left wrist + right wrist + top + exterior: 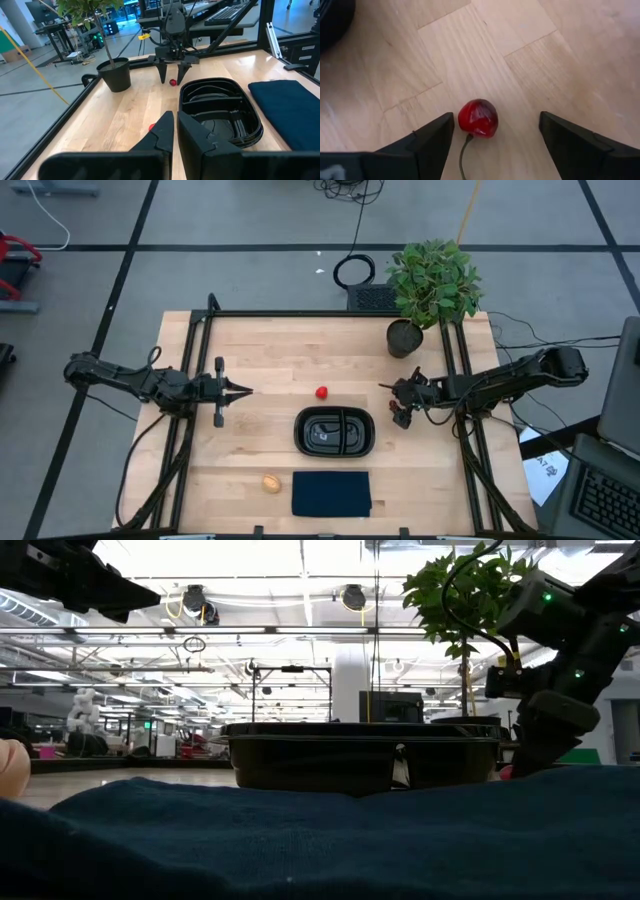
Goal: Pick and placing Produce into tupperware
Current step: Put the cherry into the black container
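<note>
A tiny dark red cherry (478,118) with a stem lies on the wooden table. My right gripper (496,134) is open and points down over it, one finger on each side, touching nothing; it also shows in the high view (401,410). A bright red ball (321,392) rests on the table beyond the black two-compartment tupperware (335,432). A tan-orange ball (271,482) rests near the front edge. My left gripper (243,390) is shut and empty, left of the red ball.
A dark blue cloth (331,493) lies flat in front of the tupperware. A leafy potted plant (406,337) stands at the far right, just beyond my right gripper. Black frame rails (190,420) run along both sides of the table.
</note>
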Controlling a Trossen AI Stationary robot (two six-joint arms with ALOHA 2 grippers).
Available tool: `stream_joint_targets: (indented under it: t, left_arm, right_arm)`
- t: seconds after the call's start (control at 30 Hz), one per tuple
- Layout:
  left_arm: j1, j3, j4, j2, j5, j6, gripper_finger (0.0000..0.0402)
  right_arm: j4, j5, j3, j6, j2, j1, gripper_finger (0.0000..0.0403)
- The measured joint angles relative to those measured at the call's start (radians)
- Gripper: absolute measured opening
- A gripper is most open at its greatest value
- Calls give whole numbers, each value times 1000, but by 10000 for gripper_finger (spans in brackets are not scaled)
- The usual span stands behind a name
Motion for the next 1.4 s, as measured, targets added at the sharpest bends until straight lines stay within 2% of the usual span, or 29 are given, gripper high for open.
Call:
stream_joint_targets:
  t: [0.17, 0.5, 0.8, 0.93, 1.4]
  left_arm:
    - [0, 0, 0, 0, 0, 0, 26]
    - [0, 0, 0, 0, 0, 0, 26]
    - [0, 0, 0, 0, 0, 0, 26]
    - [0, 0, 0, 0, 0, 0, 26]
    - [0, 0, 0, 0, 0, 5, 26]
  right_arm:
    - [8, 5, 0, -3, 1, 0, 260]
    - [11, 6, 0, -8, 1, 0, 167]
    - [14, -36, 12, -22, 0, 0, 108]
    - [9, -70, 29, -27, 0, 0, 97]
    - [-92, -72, 138, -80, -3, 0, 99]
